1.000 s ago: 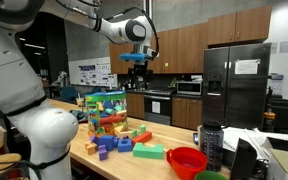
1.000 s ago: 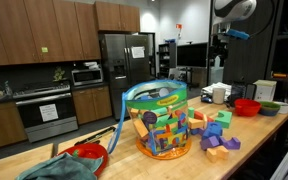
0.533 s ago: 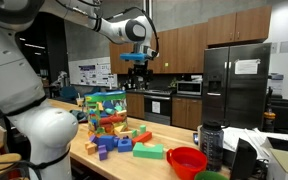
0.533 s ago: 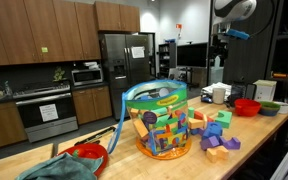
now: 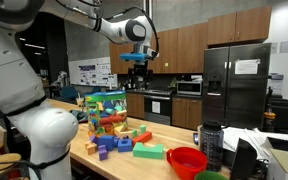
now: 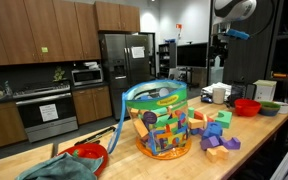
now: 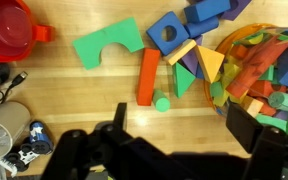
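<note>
My gripper hangs high above the wooden table, open and empty. In the wrist view the gripper looks straight down on bare wood, with its jaws wide apart. Just beyond it lie an orange bar block and a small green cylinder. A green arch block and blue blocks lie further off. A clear basket full of coloured blocks stands to one side.
A red bowl sits near the loose blocks, with a black bottle and white papers beside it. A second red bowl under teal cloth lies at the table's other end. Kitchen cabinets and a fridge stand behind.
</note>
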Controlling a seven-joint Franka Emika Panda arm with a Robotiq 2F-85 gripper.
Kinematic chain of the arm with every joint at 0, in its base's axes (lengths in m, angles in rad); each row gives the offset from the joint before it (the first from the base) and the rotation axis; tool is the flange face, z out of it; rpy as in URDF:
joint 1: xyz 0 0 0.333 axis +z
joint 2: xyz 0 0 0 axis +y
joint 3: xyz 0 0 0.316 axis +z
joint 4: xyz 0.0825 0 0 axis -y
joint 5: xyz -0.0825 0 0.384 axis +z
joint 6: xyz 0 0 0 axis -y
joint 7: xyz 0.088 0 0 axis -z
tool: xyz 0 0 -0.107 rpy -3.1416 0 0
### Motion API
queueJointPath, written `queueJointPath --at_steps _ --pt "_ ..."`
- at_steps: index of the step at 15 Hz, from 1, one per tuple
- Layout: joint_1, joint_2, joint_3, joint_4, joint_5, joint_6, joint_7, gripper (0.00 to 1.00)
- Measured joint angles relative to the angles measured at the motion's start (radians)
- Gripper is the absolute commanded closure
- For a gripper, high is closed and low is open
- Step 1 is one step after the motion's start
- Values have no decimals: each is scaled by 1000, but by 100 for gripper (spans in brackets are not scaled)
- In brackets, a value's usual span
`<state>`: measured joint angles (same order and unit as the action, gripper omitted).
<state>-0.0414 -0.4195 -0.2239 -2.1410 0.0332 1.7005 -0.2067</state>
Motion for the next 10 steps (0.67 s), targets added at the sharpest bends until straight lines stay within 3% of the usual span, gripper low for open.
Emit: queueJointPath --at_steps 7,10 --pt "-8 5 -5 15 -12 -10 -36 0" --pt "-19 53 -65 166 44 -2 -190 0"
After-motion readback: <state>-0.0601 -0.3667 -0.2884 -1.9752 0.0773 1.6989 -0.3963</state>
